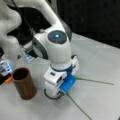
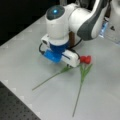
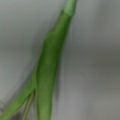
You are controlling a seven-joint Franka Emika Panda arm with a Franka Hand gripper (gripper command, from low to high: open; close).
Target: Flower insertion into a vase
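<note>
Two flowers lie on the grey table. In a front view one red bloom point(image 2: 85, 59) shows beside the gripper, its green stem point(image 2: 78, 96) running toward the bottom. A second stem point(image 2: 48, 79) runs toward the bottom left. My gripper point(image 2: 61, 56) hangs low over where the stems meet, its fingers hidden under the hand. In a front view the gripper point(image 1: 57, 86) stands just right of the brown vase point(image 1: 24, 83), which is upright and holds nothing. Both stems point(image 1: 96, 81) stick out from beneath the hand. The wrist view is filled by a green leaf point(image 3: 47, 75) lying on the table.
Blue and white items point(image 1: 27, 55) and an orange object point(image 1: 8, 80) lie behind the vase at a front view's left. A black perforated board point(image 2: 15, 108) borders the table at a front view's bottom left. The arm's white links point(image 2: 87, 20) rise behind the gripper.
</note>
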